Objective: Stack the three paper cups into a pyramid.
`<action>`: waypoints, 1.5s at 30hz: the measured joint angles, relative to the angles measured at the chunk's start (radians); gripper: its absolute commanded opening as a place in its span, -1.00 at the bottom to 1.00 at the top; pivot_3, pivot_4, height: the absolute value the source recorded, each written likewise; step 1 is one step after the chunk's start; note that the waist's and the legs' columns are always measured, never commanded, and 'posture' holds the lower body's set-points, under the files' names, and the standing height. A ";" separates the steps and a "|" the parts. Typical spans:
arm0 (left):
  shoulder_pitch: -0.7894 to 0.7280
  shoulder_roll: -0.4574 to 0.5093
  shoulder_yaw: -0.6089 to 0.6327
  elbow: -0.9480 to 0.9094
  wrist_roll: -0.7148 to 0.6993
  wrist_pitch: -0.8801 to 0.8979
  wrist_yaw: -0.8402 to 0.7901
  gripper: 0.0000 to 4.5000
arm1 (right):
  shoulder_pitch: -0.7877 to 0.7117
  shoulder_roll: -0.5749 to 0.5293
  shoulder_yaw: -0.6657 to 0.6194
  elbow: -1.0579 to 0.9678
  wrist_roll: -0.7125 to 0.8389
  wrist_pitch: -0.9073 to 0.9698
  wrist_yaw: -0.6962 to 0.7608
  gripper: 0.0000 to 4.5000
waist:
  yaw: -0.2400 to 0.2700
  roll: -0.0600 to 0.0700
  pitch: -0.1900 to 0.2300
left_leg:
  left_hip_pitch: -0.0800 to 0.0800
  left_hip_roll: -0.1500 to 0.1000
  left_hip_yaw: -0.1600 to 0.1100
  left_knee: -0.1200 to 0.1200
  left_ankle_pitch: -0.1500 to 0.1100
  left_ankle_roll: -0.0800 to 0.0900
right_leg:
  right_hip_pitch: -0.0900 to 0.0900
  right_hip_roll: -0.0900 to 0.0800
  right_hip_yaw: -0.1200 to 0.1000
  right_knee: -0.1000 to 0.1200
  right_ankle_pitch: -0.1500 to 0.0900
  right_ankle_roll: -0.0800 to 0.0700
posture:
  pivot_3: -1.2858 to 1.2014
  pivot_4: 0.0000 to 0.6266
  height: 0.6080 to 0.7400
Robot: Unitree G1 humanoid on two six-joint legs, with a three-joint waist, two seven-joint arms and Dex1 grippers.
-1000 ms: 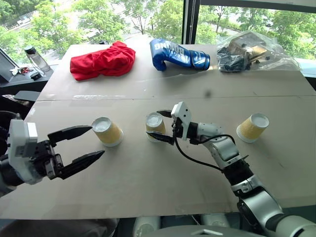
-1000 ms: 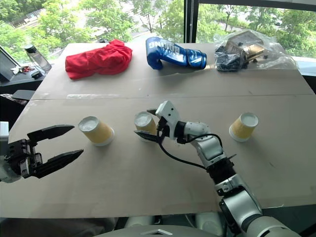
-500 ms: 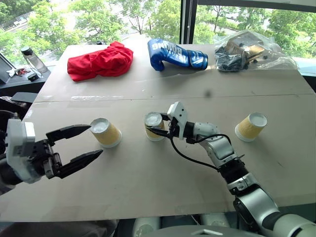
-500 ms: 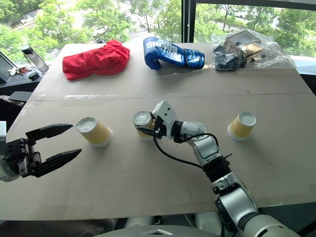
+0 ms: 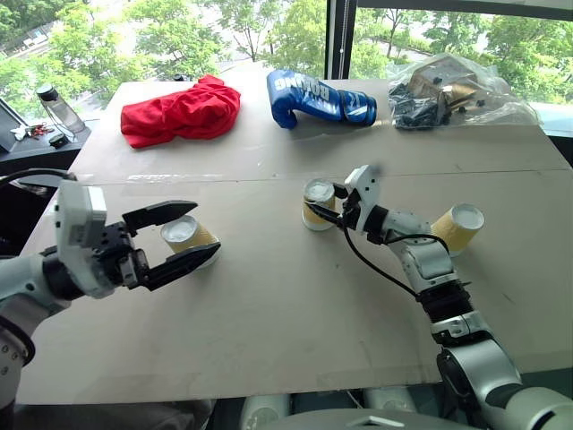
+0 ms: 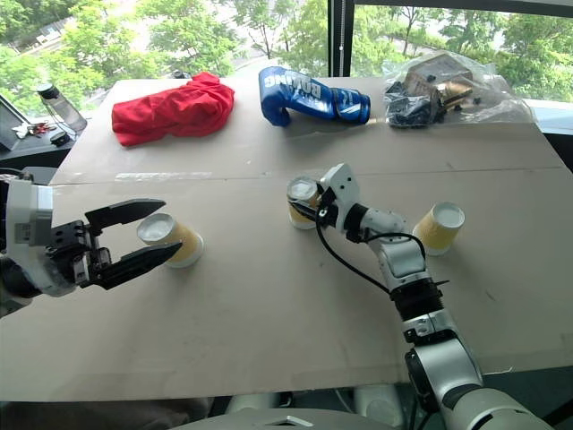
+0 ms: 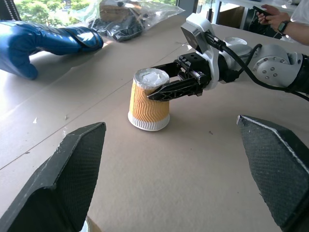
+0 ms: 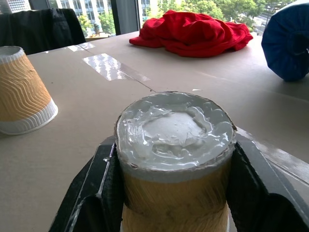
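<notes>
On the brown tabletop (image 5: pixel 269 305): three paper cups, all upside down, white bases up. Middle cup (image 5: pixel 317 204) clamped between right gripper (image 5: pixel 328 208) jaws, closed on its ribbed sides just under the base; tilted slightly in left wrist view, rim at or just above the surface, cannot tell which. Left cup (image 5: pixel 190 240) resting near the left side, with left gripper (image 5: pixel 175 240) above it, jaws spread wide, not touching. Right cup (image 5: pixel 457 228) standing alone near the right side, well apart from both grippers. No pyramid formed. Along far side: red cloth (image 5: pixel 182 110), blue boxing glove (image 5: pixel 318 98) with white lettering, partly legible, apparently "BOXING", and clear plastic bag (image 5: pixel 452 91) of dark items
</notes>
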 measured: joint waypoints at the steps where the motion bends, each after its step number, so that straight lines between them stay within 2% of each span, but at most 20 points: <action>1: -0.023 0.000 -0.020 -0.004 -0.006 0.008 0.010 1.00 | -0.004 -0.002 -0.004 0.009 0.000 0.000 -0.003 -0.10 | 0.000 0.000 0.000 | 0.000 0.000 0.000 0.000 0.000 0.000 | 0.000 0.002 0.000 0.000 0.000 0.000 | 0.03 -0.52 1.00; 2: -0.040 0.000 -0.031 -0.004 -0.010 0.012 0.016 1.00 | -0.007 -0.002 -0.006 0.012 0.000 0.000 -0.004 -0.10 | 0.000 0.000 0.000 | 0.000 0.001 0.000 0.000 0.000 0.000 | -0.001 0.003 0.001 0.000 0.000 0.000 | 0.03 -0.52 1.00; 3: -0.069 0.000 -0.051 -0.004 -0.012 0.017 0.026 1.00 | -0.011 -0.001 -0.007 0.016 0.002 0.001 -0.001 0.37 | 0.000 0.000 0.000 | 0.000 0.001 0.000 0.000 0.000 0.000 | -0.001 0.004 0.001 0.001 0.000 0.000 | 0.03 -0.52 1.00; 5: -0.087 0.000 -0.067 -0.004 -0.012 0.024 0.031 1.00 | -0.013 0.003 -0.007 0.016 0.005 0.006 0.003 0.72 | -0.001 0.000 0.000 | 0.000 0.002 0.001 0.000 0.000 0.000 | -0.002 0.005 0.002 0.001 0.000 0.000 | 0.03 -0.52 1.00; 6: -0.090 0.000 -0.071 -0.004 -0.012 0.027 0.031 1.00 | -0.013 0.004 -0.006 0.016 0.006 0.009 0.004 0.95 | -0.001 0.000 0.000 | -0.001 0.002 0.001 0.000 0.000 0.000 | -0.002 0.005 0.002 0.001 0.000 0.000 | 0.03 -0.52 1.00; 7: -0.096 0.000 -0.080 -0.004 -0.012 0.031 0.031 1.00 | -0.012 0.004 -0.006 0.012 0.007 0.013 0.005 0.98 | 0.000 0.000 0.000 | -0.001 0.002 0.001 0.000 0.000 0.000 | -0.003 0.005 0.002 0.001 0.000 0.000 | 0.03 -0.52 1.00; 12: -0.129 0.000 -0.102 -0.002 -0.012 0.037 0.029 1.00 | 0.025 -0.018 -0.004 -0.096 0.018 0.034 0.006 0.98 | 0.003 0.000 0.000 | -0.002 0.002 0.002 0.000 0.001 -0.001 | -0.003 0.005 0.002 0.000 0.000 0.000 | 0.03 -0.52 1.00; 19: -0.278 -0.013 -0.204 0.003 -0.035 0.063 0.056 1.00 | 0.206 -0.171 -0.040 -0.399 0.046 0.101 0.017 0.98 | 0.016 0.000 0.000 | -0.003 0.001 0.001 0.001 0.000 0.000 | -0.003 0.005 0.002 0.000 0.000 0.000 | 0.03 -0.52 1.00; 25: -0.477 -0.109 -0.413 -0.012 -0.052 0.125 0.123 1.00 | 0.409 -0.269 -0.207 -0.723 0.114 0.148 -0.049 0.98 | 0.035 0.000 0.000 | -0.004 -0.001 0.000 0.001 0.001 -0.001 | -0.002 0.007 0.003 0.000 0.000 0.001 | 0.03 -0.52 1.00; 30: -0.571 -0.152 -0.529 0.021 -0.020 0.138 0.111 1.00 | 0.625 -0.298 -0.376 -0.843 0.107 0.144 -0.132 0.98 | 0.032 0.000 0.000 | -0.003 -0.002 0.001 0.002 0.003 -0.004 | -0.002 0.009 0.004 0.000 0.000 0.001 | 0.03 -0.52 1.00; 33: -0.617 -0.159 -0.580 0.070 0.032 0.131 0.068 1.00 | 0.743 -0.281 -0.432 -0.857 0.067 0.131 -0.198 0.98 | 0.027 0.000 0.001 | -0.002 -0.001 0.001 0.002 0.003 -0.004 | -0.002 0.010 0.007 0.001 0.000 0.001 | 0.03 -0.52 1.00; 40: -0.647 -0.172 -0.609 0.116 0.087 0.111 0.000 1.00 | 0.762 -0.188 -0.446 -0.850 0.019 0.074 -0.320 0.98 | 0.030 0.000 0.001 | -0.002 -0.001 0.001 0.002 0.003 -0.005 | -0.002 0.011 0.008 0.002 0.000 0.001 | 0.03 -0.52 1.00; 45: -0.657 -0.172 -0.609 0.125 0.109 0.102 -0.022 1.00 | 0.731 -0.139 -0.446 -0.802 0.043 0.100 -0.377 0.98 | 0.031 0.000 0.001 | -0.002 -0.001 0.001 0.003 0.004 -0.005 | -0.002 0.011 0.008 0.001 0.000 0.001 | 0.03 -0.52 1.00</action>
